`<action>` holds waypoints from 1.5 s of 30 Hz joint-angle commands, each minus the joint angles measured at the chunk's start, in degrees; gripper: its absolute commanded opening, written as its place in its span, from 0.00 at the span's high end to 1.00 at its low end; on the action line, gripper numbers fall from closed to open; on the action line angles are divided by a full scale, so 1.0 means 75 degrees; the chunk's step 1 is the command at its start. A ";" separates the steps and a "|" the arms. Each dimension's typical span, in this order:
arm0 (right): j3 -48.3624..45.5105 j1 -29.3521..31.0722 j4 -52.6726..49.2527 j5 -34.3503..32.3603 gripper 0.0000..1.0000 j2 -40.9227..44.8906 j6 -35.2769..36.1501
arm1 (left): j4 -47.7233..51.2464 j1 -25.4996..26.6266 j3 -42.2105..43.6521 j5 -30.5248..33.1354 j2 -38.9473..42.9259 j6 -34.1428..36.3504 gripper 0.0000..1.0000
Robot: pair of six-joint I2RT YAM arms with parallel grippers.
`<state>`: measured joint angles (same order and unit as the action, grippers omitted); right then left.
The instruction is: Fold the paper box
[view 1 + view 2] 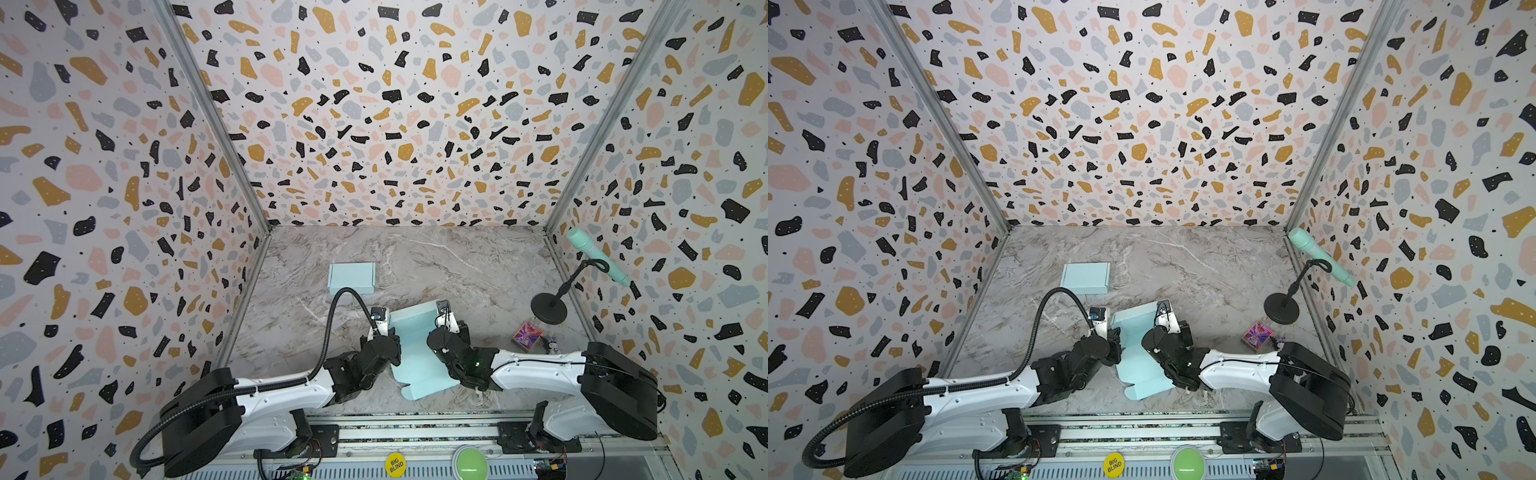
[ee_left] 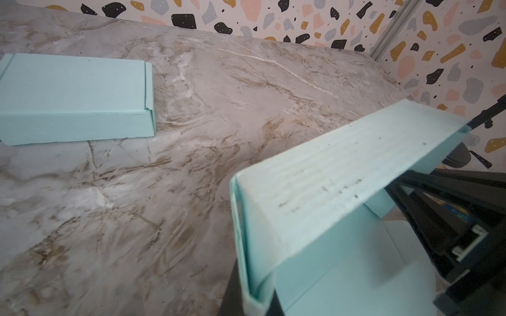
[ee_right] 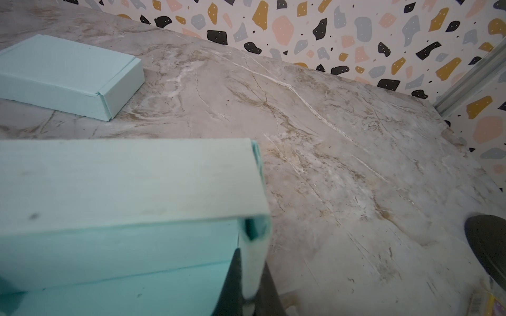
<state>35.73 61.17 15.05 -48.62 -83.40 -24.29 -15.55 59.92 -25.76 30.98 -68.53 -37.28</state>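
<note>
The paper box (image 1: 415, 353) is a pale teal cardboard blank lying half-folded near the table's front, between my two arms in both top views (image 1: 1138, 365). Its far wall (image 2: 328, 169) stands raised and folded over, and it also shows in the right wrist view (image 3: 123, 177). My left gripper (image 1: 390, 332) is shut on the box's left side wall, the doubled card pinched between its dark fingers (image 2: 256, 301). My right gripper (image 1: 438, 328) is shut on the right side wall in the same way (image 3: 250, 290). The near flap of the box lies flat towards the rail.
A finished teal box (image 1: 352, 277) sits closed at the back left. A teal microphone (image 1: 594, 255) on a black round-based stand (image 1: 548, 308) is at the right wall. A small colourful packet (image 1: 527, 336) lies beside the right arm. A green button (image 1: 471, 463) sits on the front rail.
</note>
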 commanded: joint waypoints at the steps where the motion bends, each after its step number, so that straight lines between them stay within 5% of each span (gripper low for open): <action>1: 0.0368 -0.0269 -0.0401 -0.0757 0.96 -0.0517 0.0272 | -0.0692 0.0073 -0.0169 -0.0237 0.0004 -0.0045 1.00; 7: 0.1234 -0.0191 -0.1319 -0.1018 0.93 -0.1241 0.0081 | -0.0598 0.0073 -0.0213 -0.0153 -0.0018 -0.0004 1.00; 18: -0.0593 -0.0231 0.0639 0.0933 0.79 0.1427 -0.0189 | -0.0452 0.0073 0.0027 0.0202 0.0355 -0.0069 1.00; 27: -0.0953 -0.0158 0.0662 0.1127 0.76 0.2174 -0.0087 | -0.0322 0.0073 0.0008 0.0328 0.0396 -0.0051 1.00; 39: -0.1871 0.0681 0.0956 0.1500 0.44 0.3543 0.0459 | -0.0213 -0.0106 0.0110 0.0563 0.0256 -0.0059 1.00; 45: -0.2423 0.1155 0.1306 0.2373 0.36 0.4962 0.1183 | -0.0578 -0.0237 0.0295 0.0596 0.0132 0.0437 1.00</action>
<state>18.24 68.60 21.71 -34.74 -50.83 -19.33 -16.29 58.67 -24.95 33.76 -67.24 -36.93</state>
